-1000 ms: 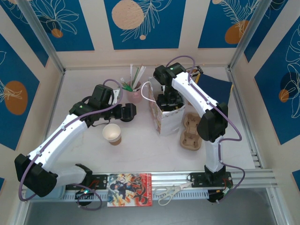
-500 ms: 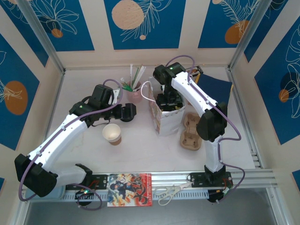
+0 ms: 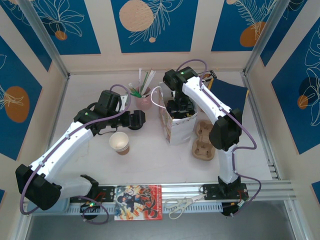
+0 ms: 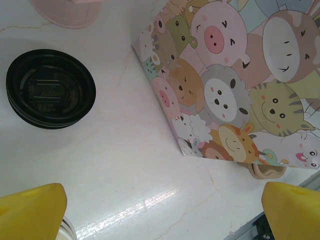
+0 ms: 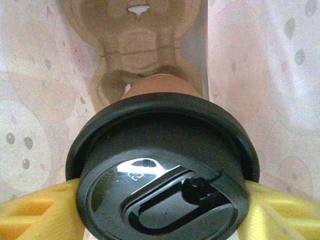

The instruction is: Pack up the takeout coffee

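- A stack of empty paper cups stands open and unlidded, left of the tabletop's middle and apart from the cartoon bag (image 3: 176,127).
- Left hand (image 4: 160,210) hangs over bare tabletop (image 4: 115,150) beside the bag, spread as wide as it goes and holding nothing; a loose black lid (image 4: 50,89) lies near.
- Right hand (image 5: 160,215), partly closed, grips a lidded cup (image 5: 160,86) at either side of its lid, inside the bag and above the pulp carrier (image 5: 135,35).
- Step, as I judge it: seating that cup. Next it needs lowering straight into a well, then a clean release.
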